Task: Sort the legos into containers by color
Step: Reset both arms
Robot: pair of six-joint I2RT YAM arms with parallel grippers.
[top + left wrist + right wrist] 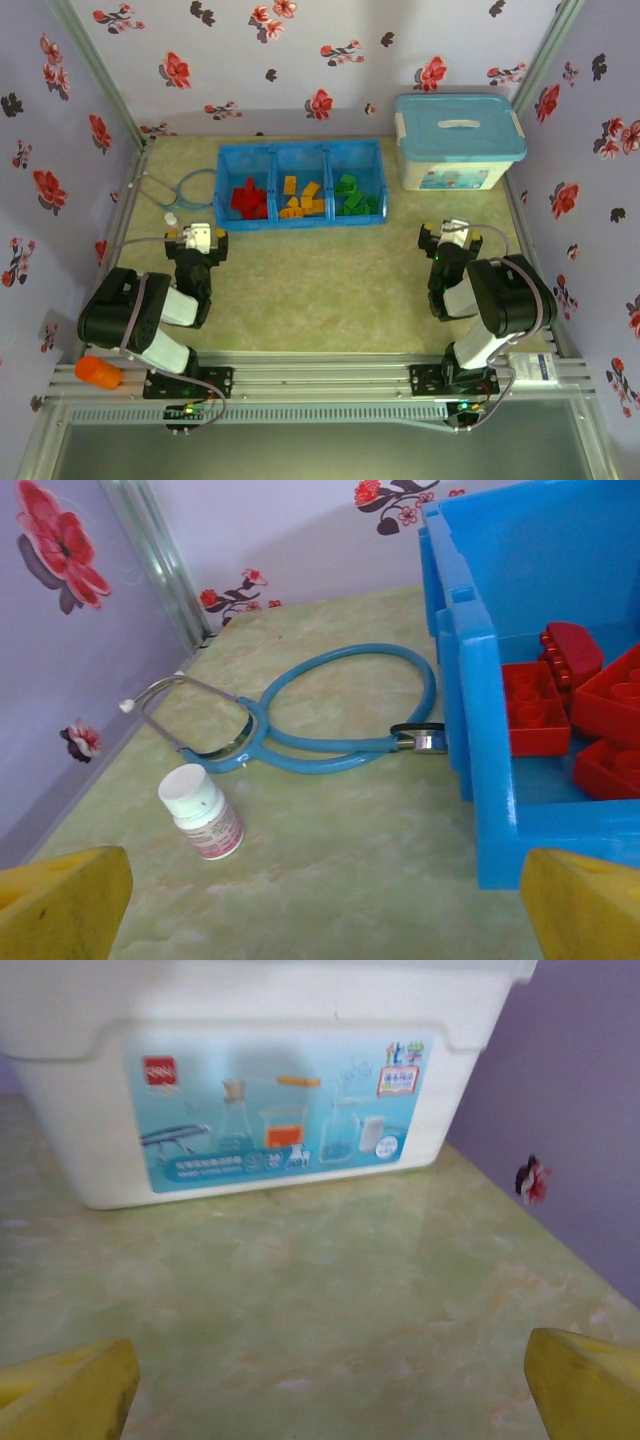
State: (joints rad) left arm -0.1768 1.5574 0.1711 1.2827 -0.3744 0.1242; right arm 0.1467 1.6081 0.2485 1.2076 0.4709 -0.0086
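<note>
From where I stand, the green table (300, 290) carries a big white bin (458, 142) at about two o'clock. The blue tray (300, 222) lies at twelve. The left gripper (198, 237) sits at nine o'clock and the right gripper (455, 233) at three, each with its jaws spread wide. A blue stethoscope (185, 188) curls at ten, with a small pill bottle (171, 217) just beside it. In the tray's three compartments, red legos (248, 198) fill the left, orange-yellow legos (302, 198) the middle and green legos (352, 196) the right.

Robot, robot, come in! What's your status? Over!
Left gripper open, right gripper open, both empty. Tray holds red legos, orange legos, green legos, one compartment each. Stethoscope and pill bottle left of tray, not blocking.
</note>
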